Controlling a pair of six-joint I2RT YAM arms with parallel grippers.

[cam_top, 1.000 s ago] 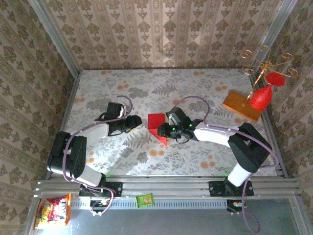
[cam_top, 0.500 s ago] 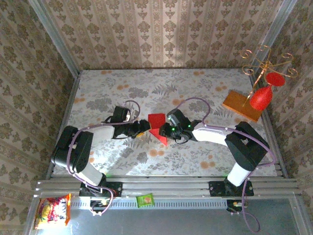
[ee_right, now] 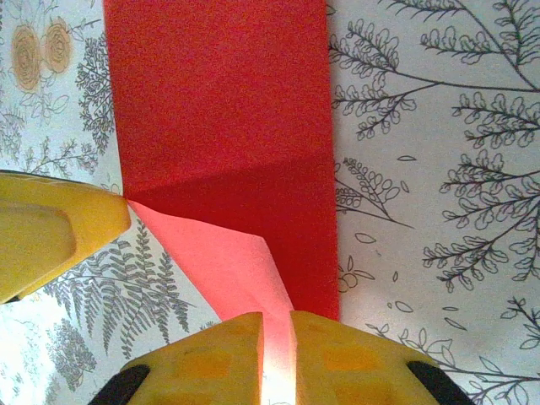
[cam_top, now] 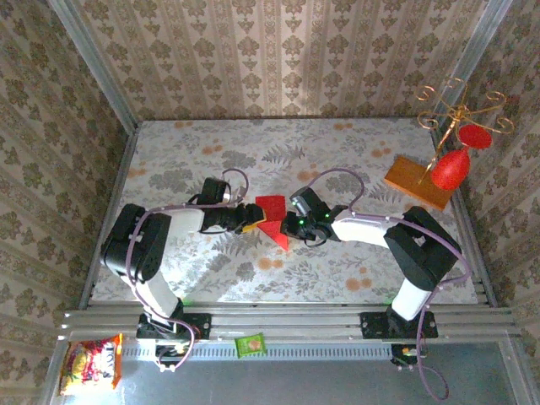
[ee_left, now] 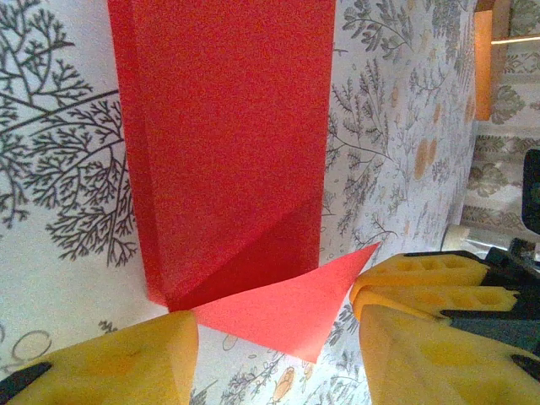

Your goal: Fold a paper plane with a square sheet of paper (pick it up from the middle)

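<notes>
Red sheet of paper [cam_top: 272, 207] lies at the middle of the table [cam_top: 354, 270], doubled into a long strip, with one corner raised as a paler triangular flap [ee_left: 287, 308] that points toward 6 o'clock in the overhead view. My right gripper [ee_right: 277, 342], at 3 o'clock of the sheet, has its pads closing around the edge of that flap, but the paper is not yet pinched there. My left gripper [ee_left: 274, 337] sits opposite at 9 o'clock, its jaws about half apart on either side of the flap's base and gripping nothing. Whether a pad touches the strip's corner I cannot tell. I judge this to be a nose fold in the making: the corner is lifted but not creased. Next I would carry the flap over to the strip's centre line, pin the strip flat with the left, and press the crease without dragging the thin sheet. The surface is a pale floral-print covering, closed in by patterned wallpaper [cam_top: 278, 59]. At 2 o'clock a wooden board [cam_top: 413, 181] lies next to a red goblet-shaped ornament [cam_top: 450, 169].
</notes>
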